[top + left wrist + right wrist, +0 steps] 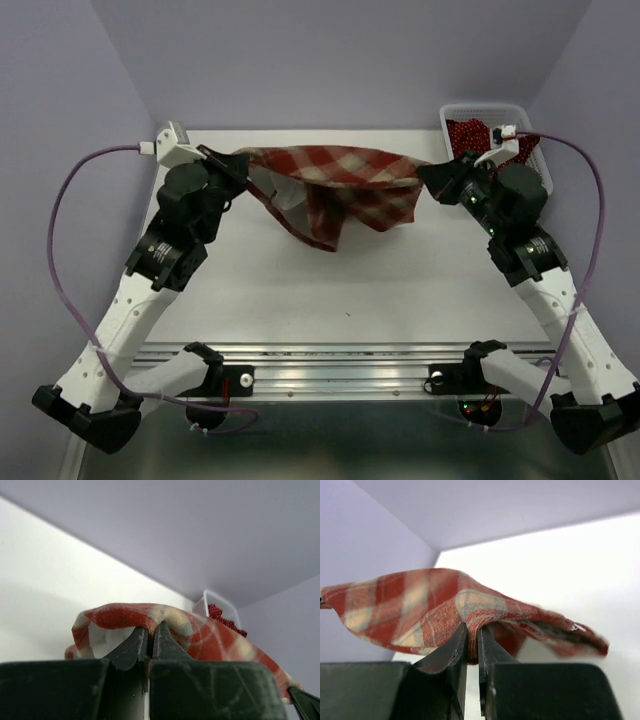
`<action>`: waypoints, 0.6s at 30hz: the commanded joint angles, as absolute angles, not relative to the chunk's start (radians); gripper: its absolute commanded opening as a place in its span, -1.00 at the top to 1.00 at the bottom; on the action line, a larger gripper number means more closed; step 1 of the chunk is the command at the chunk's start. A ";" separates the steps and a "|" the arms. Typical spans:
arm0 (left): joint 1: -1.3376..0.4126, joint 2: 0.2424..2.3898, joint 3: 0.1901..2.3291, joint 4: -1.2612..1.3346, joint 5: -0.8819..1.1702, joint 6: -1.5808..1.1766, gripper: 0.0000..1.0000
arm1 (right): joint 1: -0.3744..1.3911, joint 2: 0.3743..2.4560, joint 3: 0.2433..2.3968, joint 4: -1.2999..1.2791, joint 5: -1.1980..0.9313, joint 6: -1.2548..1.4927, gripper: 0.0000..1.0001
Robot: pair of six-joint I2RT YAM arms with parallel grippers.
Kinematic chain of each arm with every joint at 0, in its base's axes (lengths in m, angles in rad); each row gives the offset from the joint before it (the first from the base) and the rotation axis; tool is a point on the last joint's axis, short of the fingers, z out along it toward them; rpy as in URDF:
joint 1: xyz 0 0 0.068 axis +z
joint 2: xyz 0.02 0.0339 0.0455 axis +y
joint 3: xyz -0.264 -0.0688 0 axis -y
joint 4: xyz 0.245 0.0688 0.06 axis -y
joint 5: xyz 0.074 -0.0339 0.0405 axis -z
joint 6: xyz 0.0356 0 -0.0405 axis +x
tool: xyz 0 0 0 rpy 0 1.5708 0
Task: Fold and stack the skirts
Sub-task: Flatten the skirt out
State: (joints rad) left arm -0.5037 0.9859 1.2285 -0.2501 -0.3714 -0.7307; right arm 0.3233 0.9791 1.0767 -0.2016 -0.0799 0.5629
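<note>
A red-and-cream plaid skirt hangs stretched between my two grippers above the back of the white table, its middle sagging toward the tabletop. My left gripper is shut on the skirt's left end; in the left wrist view the plaid skirt bunches over the left gripper. My right gripper is shut on the right end, and the plaid skirt is pinched in a fold at the right gripper. A dark red polka-dot skirt lies in the basket.
A white mesh basket stands at the back right corner, right behind my right arm; the basket also shows in the left wrist view. Lilac walls close in the table at the back and both sides.
</note>
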 commanded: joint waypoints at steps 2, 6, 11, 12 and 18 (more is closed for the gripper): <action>-0.505 0.896 1.354 -0.203 -0.465 -0.520 1.00 | 0.331 0.934 1.264 -0.202 -0.057 0.447 0.99; -0.503 0.896 1.377 -0.176 -0.480 -0.465 1.00 | 0.331 0.962 1.322 -0.201 -0.054 0.440 0.99; -0.451 1.061 1.452 -0.205 -0.483 -0.405 1.00 | 0.331 1.159 1.416 -0.201 -0.005 0.388 0.99; -0.451 1.095 1.453 -0.209 -0.462 -0.397 1.00 | 0.331 1.195 1.436 -0.201 -0.005 0.377 0.99; -0.172 1.394 1.728 -0.150 -0.114 -0.339 1.00 | 0.261 1.507 1.702 -0.195 -0.043 0.325 0.99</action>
State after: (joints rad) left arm -0.2848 1.2575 1.5368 -0.2237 -0.2752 -0.4171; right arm 0.3229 1.3808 1.5208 -0.2325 -0.0368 0.3847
